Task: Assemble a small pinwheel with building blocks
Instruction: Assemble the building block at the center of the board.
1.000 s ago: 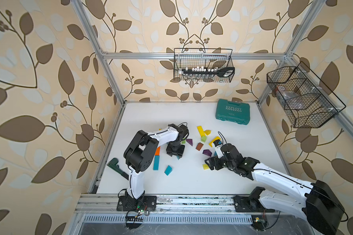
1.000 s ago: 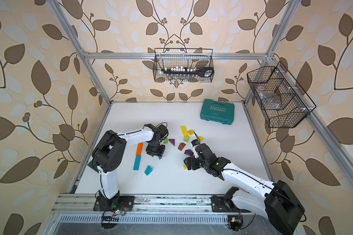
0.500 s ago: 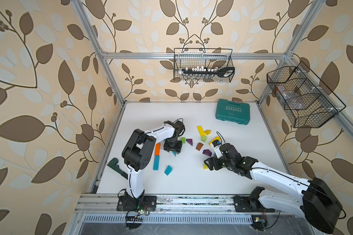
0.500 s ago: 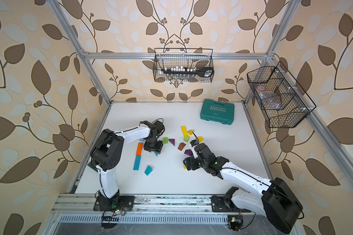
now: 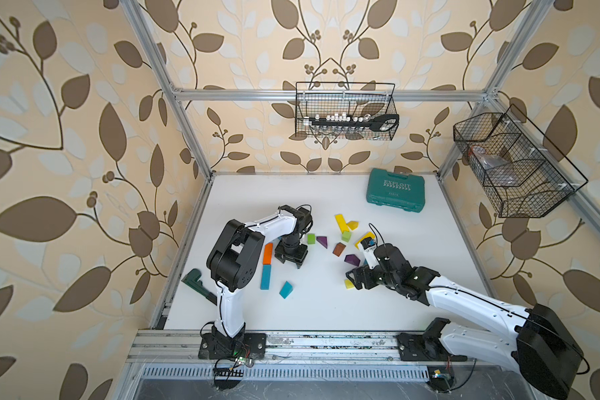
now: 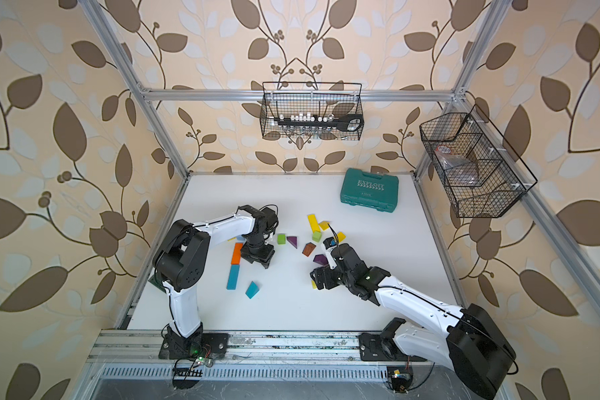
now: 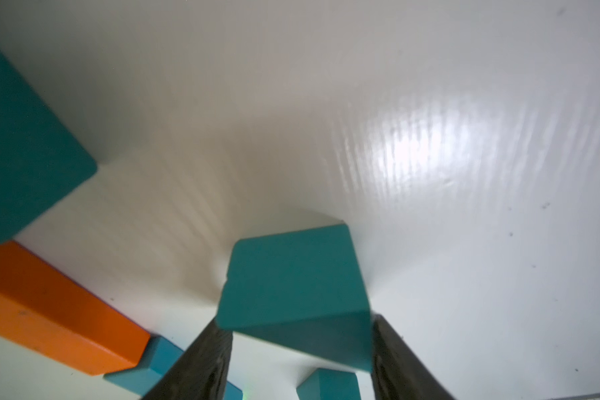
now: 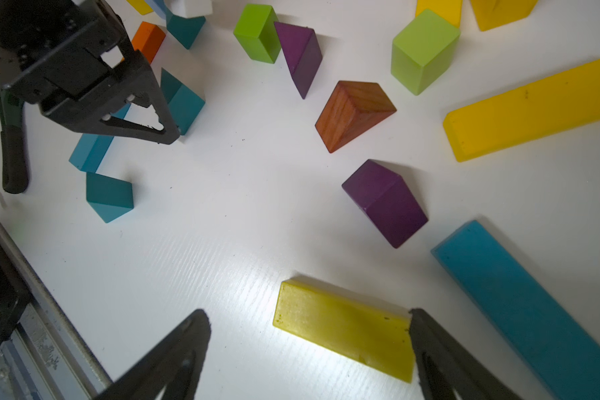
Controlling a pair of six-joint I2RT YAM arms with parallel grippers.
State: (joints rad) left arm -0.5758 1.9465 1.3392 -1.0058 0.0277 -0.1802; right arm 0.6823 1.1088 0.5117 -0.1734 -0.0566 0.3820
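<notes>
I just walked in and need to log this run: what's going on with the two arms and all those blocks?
Two robot arms are working over coloured blocks scattered on a white table. Nothing looks assembled into a pinwheel yet. The left gripper is down beside the orange bar with a teal wedge between its fingers; whether it is gripping the wedge is unclear. The right gripper is open and low over a yellow block, with one finger at its end.

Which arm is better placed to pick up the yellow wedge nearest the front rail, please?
Right: the right gripper hangs open, straddling the yellow wedge, while the left gripper is farther off, around a teal wedge.
</notes>
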